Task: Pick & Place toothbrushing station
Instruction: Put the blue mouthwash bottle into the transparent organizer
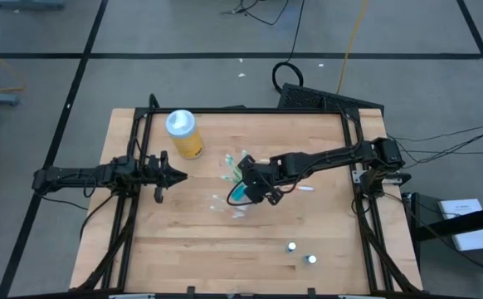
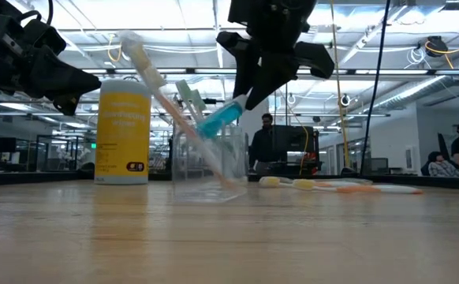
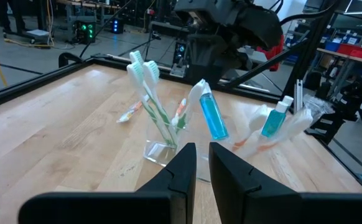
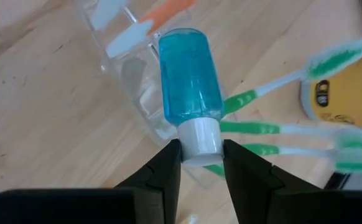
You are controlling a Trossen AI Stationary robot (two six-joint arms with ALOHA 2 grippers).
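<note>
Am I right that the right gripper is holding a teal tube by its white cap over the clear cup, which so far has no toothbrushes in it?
Not quite. The right gripper does hold the teal tube by its white cap over the clear cup, but the left wrist view shows green toothbrushes already in that cup.

One clear cup (image 3: 162,146), three teal tubes (image 3: 213,115), one yellow bottle (image 1: 183,133), at least five toothbrushes (image 3: 145,81).
</note>
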